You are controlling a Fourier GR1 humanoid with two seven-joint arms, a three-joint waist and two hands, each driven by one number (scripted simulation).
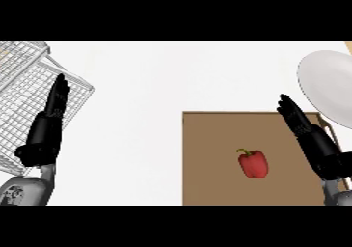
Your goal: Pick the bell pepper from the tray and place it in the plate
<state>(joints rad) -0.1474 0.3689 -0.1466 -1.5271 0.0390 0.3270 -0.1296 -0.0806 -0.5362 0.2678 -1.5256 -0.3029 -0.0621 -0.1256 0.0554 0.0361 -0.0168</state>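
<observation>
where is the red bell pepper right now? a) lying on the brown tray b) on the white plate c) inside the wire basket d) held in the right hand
a: the bell pepper lies on the brown tray, apart from the open right hand, while the plate sits beyond the tray's far right corner with nothing on it.
</observation>
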